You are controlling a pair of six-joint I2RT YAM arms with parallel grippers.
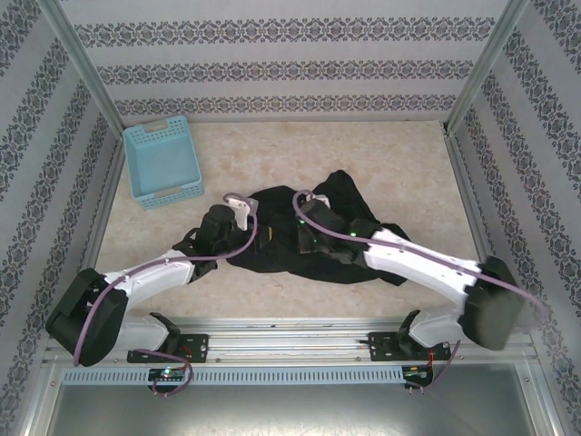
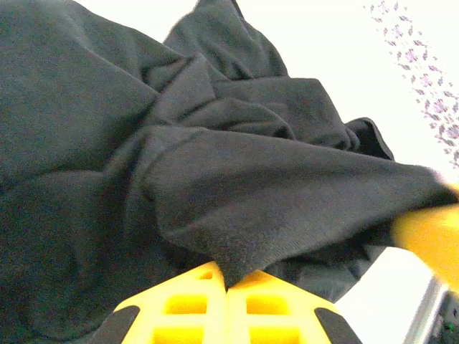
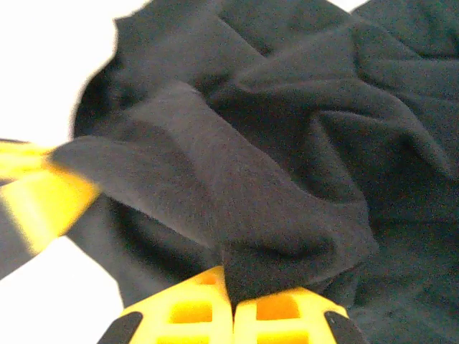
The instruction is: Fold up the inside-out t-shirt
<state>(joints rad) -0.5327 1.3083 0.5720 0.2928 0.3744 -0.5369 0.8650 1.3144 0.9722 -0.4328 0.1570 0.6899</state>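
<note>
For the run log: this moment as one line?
left pincer: shut on t-shirt | right pincer: shut on t-shirt | t-shirt: crumpled, not yet folded | basket: far left, apart

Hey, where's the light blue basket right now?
In the top view the light blue basket sits near the table's far left corner, beyond and left of the crumpled black t-shirt, not touching it.

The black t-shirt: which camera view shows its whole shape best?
The top external view: the t-shirt lies crumpled, with most of its outline visible. Each wrist view gives close-up folds, one pinched in the left pincer, another in the right pincer.
</note>
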